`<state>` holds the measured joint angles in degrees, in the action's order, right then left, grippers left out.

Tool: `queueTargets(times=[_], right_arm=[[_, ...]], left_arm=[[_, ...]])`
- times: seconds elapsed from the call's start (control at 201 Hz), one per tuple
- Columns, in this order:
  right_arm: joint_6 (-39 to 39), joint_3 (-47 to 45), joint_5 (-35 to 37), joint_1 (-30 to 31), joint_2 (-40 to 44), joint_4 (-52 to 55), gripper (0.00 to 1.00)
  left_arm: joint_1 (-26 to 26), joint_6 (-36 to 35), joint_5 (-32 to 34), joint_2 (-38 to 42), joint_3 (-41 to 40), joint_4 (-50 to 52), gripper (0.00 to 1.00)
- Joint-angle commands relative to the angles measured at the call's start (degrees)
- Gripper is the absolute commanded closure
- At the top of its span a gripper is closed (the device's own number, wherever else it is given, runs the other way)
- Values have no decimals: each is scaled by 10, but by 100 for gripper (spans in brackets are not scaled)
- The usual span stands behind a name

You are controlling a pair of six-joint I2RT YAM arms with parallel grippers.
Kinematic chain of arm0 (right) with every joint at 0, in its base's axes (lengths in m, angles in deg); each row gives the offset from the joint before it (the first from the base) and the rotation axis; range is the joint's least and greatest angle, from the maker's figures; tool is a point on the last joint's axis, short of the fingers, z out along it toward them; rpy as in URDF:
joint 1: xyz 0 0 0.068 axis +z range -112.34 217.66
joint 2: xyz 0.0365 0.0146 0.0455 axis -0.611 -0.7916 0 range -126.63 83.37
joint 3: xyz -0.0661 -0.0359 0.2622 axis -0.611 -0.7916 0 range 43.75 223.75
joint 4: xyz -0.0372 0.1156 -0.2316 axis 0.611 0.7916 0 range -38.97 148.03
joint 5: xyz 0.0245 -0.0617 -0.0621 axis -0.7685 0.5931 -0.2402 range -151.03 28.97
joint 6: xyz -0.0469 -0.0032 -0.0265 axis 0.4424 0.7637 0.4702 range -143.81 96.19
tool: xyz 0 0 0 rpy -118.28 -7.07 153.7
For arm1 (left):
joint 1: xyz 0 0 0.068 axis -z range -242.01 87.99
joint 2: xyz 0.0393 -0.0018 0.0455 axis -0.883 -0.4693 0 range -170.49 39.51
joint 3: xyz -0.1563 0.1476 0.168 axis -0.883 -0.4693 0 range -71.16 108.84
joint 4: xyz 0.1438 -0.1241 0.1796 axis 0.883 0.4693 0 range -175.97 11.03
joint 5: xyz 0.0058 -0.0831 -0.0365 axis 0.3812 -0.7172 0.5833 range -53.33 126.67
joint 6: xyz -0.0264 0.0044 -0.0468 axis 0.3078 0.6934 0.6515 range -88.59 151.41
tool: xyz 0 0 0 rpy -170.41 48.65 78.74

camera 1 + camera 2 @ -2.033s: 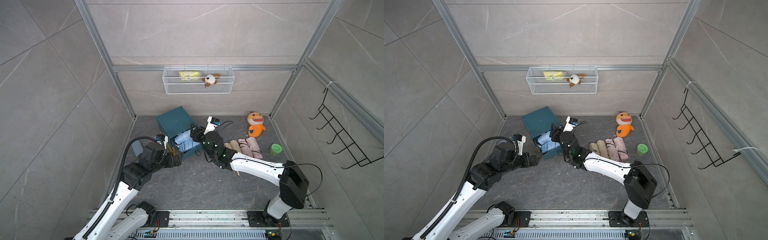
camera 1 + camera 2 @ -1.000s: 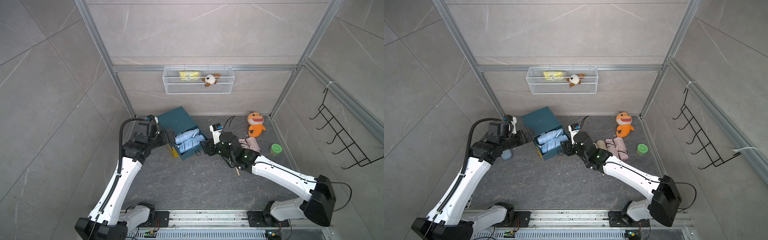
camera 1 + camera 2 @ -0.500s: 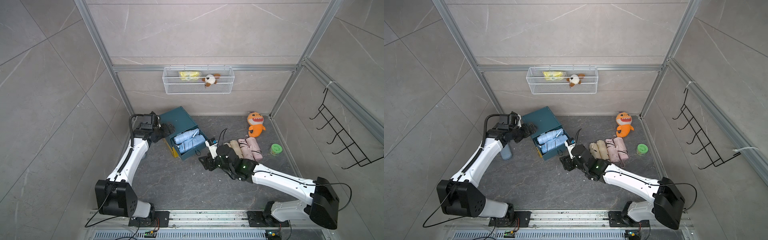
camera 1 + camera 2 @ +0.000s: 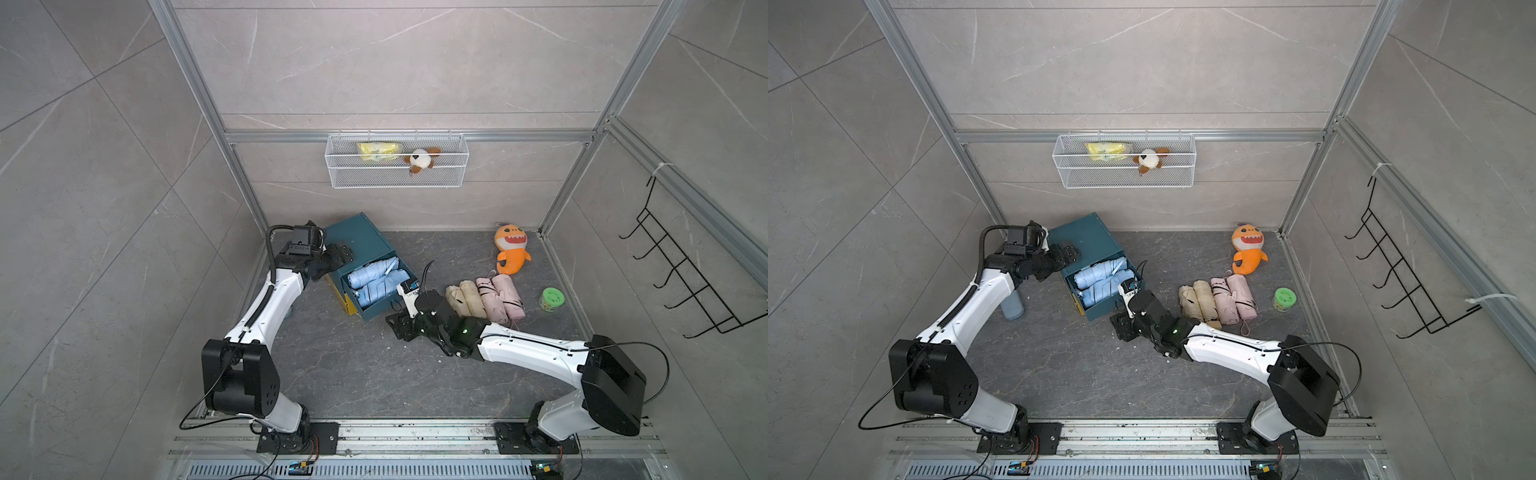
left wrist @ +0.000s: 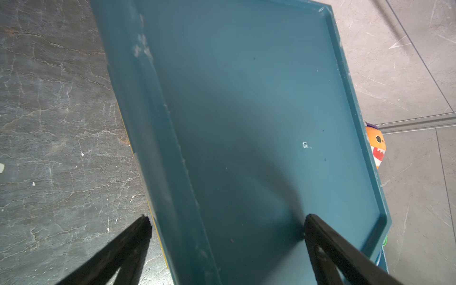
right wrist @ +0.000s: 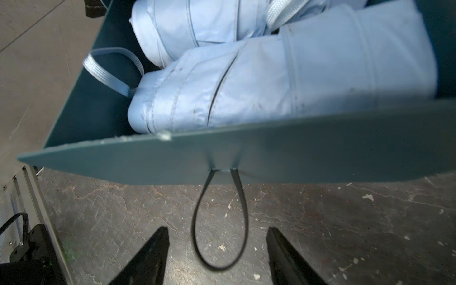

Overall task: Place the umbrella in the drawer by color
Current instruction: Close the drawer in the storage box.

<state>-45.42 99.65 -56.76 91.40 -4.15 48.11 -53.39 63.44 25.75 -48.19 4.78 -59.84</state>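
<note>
A teal cabinet point(image 4: 357, 237) stands at the back left with its drawer point(image 4: 374, 309) pulled out. Two light blue umbrellas point(image 4: 376, 280) lie folded in the drawer point(image 6: 296, 153), also seen in the right wrist view point(image 6: 271, 81). My right gripper point(image 4: 397, 326) is open, low over the floor just in front of the drawer front. The drawer's black pull loop point(image 6: 217, 268) hangs between its fingers point(image 6: 217, 229), untouched. My left gripper point(image 4: 343, 252) is open at the cabinet's left edge, one finger over the cabinet top point(image 5: 246, 98), the other beside it over the floor point(image 5: 227, 218).
Two beige umbrellas point(image 4: 465, 297) and two pink umbrellas point(image 4: 498, 297) lie in a row right of the drawer. An orange shark plush point(image 4: 511, 253), a green jar point(image 4: 552, 299), a blue bottle point(image 4: 1012, 305), a wall-mounted wire basket point(image 4: 397, 166) and a hook rack point(image 4: 681, 282) are also here.
The right gripper has pulled back from the drawer's inside down to its front, leaving a blue umbrella in it. The left gripper has swung from the drawer's front corner back to the cabinet top.
</note>
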Motion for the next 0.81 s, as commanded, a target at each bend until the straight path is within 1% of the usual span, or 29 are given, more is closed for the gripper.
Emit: queueTargets(times=[0.0,0.08,0.179,0.239,0.304,0.388,0.433,0.562,0.806], right_arm=[[-14,25,14,2,-13,-35,36],[-16,32,18,3,-20,-44,39],[-14,46,24,2,-29,-41,45],[-13,54,28,2,-32,-39,52],[-11,60,32,2,-36,-38,63],[-8,67,36,1,-41,-38,73],[-5,71,37,2,-43,-37,77],[-2,81,42,2,-47,-38,82],[5,117,50,-2,-70,-37,82]], left_arm=[[-3,8,-5,1,-15,-25,0],[-3,8,-7,2,-25,-30,0],[-3,9,-8,4,-33,-35,0],[-3,10,-9,4,-37,-37,0],[-3,11,-9,4,-42,-40,0],[-3,11,-12,3,-49,-46,0],[-3,11,-13,1,-51,-48,0],[-3,10,-15,-3,-59,-53,0],[-3,14,-22,-10,-70,-63,0]])
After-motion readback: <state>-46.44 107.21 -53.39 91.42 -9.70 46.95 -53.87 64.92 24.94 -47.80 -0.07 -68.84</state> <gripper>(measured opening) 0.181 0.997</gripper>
